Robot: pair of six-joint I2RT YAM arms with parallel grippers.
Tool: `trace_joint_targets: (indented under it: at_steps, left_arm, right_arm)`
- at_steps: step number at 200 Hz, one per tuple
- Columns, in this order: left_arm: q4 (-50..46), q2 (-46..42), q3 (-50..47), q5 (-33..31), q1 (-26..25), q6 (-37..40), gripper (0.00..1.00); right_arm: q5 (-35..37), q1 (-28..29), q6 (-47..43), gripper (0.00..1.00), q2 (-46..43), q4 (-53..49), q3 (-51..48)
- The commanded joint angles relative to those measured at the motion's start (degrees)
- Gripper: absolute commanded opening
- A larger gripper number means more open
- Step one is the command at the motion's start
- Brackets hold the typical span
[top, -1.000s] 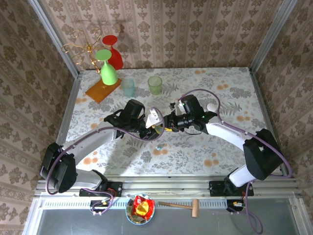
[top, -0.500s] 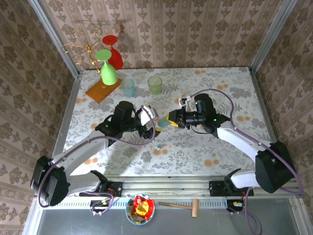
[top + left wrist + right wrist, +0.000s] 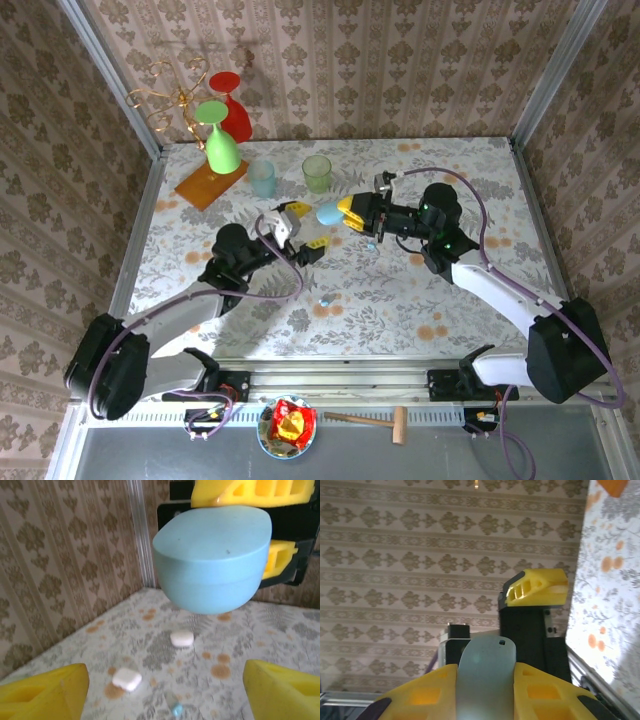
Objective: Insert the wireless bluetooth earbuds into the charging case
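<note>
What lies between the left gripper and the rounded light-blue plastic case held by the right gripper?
Nothing. The left wrist view shows bare air between the open left gripper and the rounded light-blue plastic case; the top external view shows that gap too.

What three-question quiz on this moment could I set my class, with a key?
1. Which gripper holds the case?
2. True or false: the left gripper is shut.
3. The case is: A) lying flat on the table; B) held above the table; C) standing on edge on the table.
Key: 1. The right gripper. 2. False: its jaws stand open, with nothing between them. 3. B.
</note>
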Motion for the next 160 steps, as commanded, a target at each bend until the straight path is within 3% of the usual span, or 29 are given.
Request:
trace_joint_targets:
  at_steps: [1, 97, 160]
  left_arm:
    - [15.3, 1.1, 0.6, 1.5, 0.3, -4.1, 0.78]
    - [24.1, 7.2, 5.6, 7.1, 0.4, -11.7, 0.62]
    - [24.5, 7.3, 7.0, 12.0, 0.3, -14.0, 0.56]
  right_arm:
    - [0.0, 0.1, 6.5, 0.09, -1.1, 8.9, 0.1]
    - [0.5, 1.3, 8.3, 0.08, -0.1, 10.4, 1.4]
    - [0.6, 1.4, 8.0, 0.08, 0.6, 10.5, 1.4]
